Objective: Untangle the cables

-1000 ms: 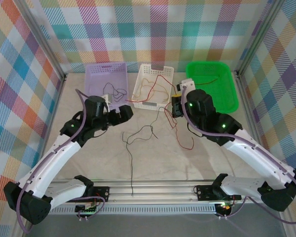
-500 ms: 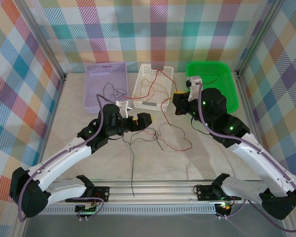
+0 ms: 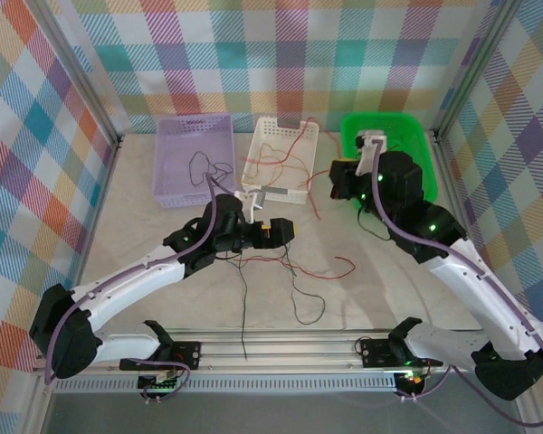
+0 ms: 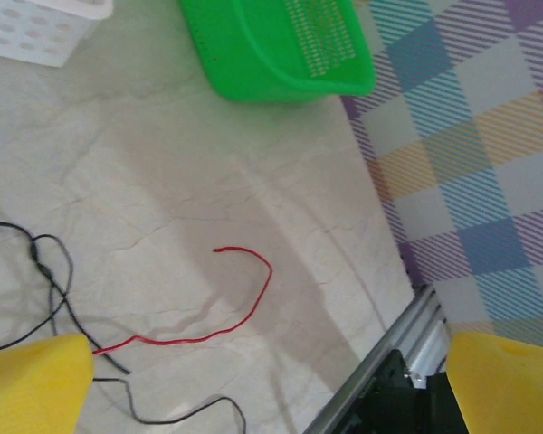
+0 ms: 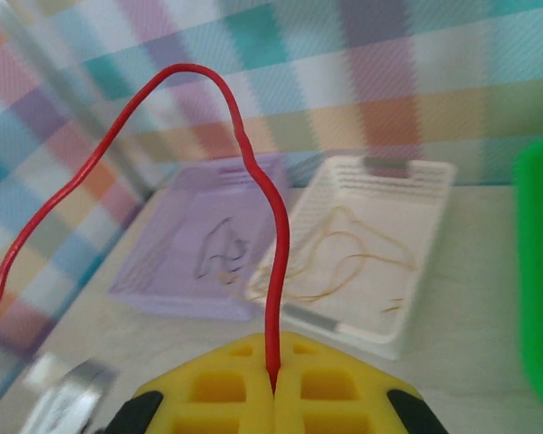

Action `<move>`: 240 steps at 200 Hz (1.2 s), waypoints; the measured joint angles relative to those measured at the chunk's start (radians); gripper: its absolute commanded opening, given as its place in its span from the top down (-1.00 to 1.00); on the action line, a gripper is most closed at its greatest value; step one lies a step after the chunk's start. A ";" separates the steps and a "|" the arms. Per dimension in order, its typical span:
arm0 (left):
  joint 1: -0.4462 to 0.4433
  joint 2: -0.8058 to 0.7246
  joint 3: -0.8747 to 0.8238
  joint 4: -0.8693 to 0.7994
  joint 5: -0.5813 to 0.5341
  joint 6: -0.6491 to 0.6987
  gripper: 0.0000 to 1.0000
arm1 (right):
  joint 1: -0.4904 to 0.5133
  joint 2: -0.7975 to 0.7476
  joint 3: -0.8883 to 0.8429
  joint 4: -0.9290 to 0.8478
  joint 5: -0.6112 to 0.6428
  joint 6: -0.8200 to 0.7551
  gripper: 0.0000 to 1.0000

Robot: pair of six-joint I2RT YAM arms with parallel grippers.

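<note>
Sorted: a black cable [image 3: 206, 166] is laid in the purple basket [image 3: 174, 136], and orange-yellow cables [image 5: 344, 258] in the white basket [image 3: 270, 132].
Right gripper [image 5: 273, 384]: clenched on a red cable [image 5: 276, 271], held aloft at upper right.
Left gripper [image 3: 273, 231]: released, above centre.
Remaining: loose cables [image 3: 244, 312], black and red, are spread on the surface [image 3: 371, 298].

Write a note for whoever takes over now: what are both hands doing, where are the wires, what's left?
Right hand: shut on the held red wire, up near the green basket.
Left hand: open, empty, above the table.
Done: a black wire lies in the purple basket, orange-yellow wires in the white basket.
Left: the loose red wire and loose black wires, crossing on the table, need separating and sorting.
</note>
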 measured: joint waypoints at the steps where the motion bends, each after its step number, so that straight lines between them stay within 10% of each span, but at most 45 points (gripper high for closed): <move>1: 0.000 0.000 0.002 -0.003 -0.002 0.001 -0.99 | -0.005 0.001 0.002 -0.002 0.002 0.001 1.00; 86: 0.000 -0.104 0.347 -0.559 -0.279 0.176 -1.00 | -0.518 0.362 0.100 -0.125 -0.032 0.125 1.00; 240: 0.007 -0.270 0.187 -0.708 -0.505 0.328 -1.00 | -0.624 1.026 0.536 -0.310 0.080 0.132 1.00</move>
